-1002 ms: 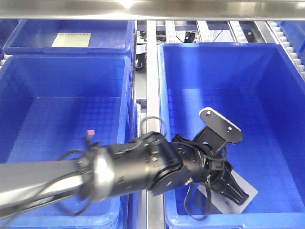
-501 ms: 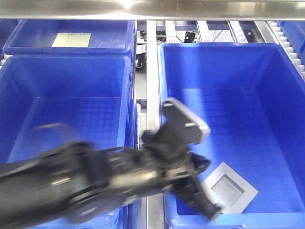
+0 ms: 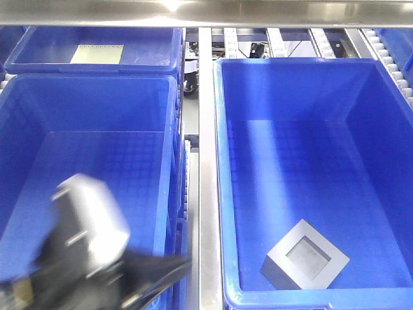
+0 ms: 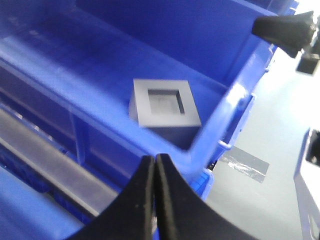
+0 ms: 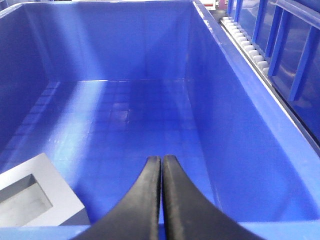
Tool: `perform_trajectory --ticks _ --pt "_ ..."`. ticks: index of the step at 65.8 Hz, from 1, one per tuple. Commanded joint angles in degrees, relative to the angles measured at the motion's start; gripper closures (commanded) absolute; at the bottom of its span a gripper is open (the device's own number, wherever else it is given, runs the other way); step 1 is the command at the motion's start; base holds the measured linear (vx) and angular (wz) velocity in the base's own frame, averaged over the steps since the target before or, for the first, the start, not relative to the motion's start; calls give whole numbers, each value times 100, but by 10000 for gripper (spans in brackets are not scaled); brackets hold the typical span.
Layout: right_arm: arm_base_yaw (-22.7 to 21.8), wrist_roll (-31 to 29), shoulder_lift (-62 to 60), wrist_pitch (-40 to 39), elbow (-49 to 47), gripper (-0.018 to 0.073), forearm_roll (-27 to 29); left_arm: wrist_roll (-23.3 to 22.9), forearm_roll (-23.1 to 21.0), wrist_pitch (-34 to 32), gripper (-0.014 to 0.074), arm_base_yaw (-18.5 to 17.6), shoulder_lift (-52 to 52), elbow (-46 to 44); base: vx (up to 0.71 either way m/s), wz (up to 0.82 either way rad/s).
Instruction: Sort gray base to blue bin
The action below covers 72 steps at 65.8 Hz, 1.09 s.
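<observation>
No readable text, label, brand, number or sign shows in any view. The pale rectangular sheet (image 3: 97, 54) lying in the far blue plastic tub (image 3: 164, 63) looks blank at this sharpness, and the strip of grey tape (image 4: 244, 164) on the floor carries no lettering that can be made out.

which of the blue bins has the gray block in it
The right bin: the gray base sits in its near corner, recess up. The left bin holds no block.
</observation>
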Motion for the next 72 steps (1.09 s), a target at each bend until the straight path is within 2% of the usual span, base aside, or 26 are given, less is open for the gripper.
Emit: perform_trajectory --ticks 1,11,26,72 --pt "4 -70 103 -328 10 564 -26 -77 1 -538 604 -19 -545 276 0 0" --pt "4 -70 103 -328 10 564 -26 -77 -35 -826 604 -19 -1343 855 0 0" --pt "4 -70 103 -328 10 564 -26 -77 -40 -852 604 -19 -2138 1228 0 0" --pt "4 -70 103 -328 10 564 -26 -77 -40 -930 603 -19 -2184 1216 0 0"
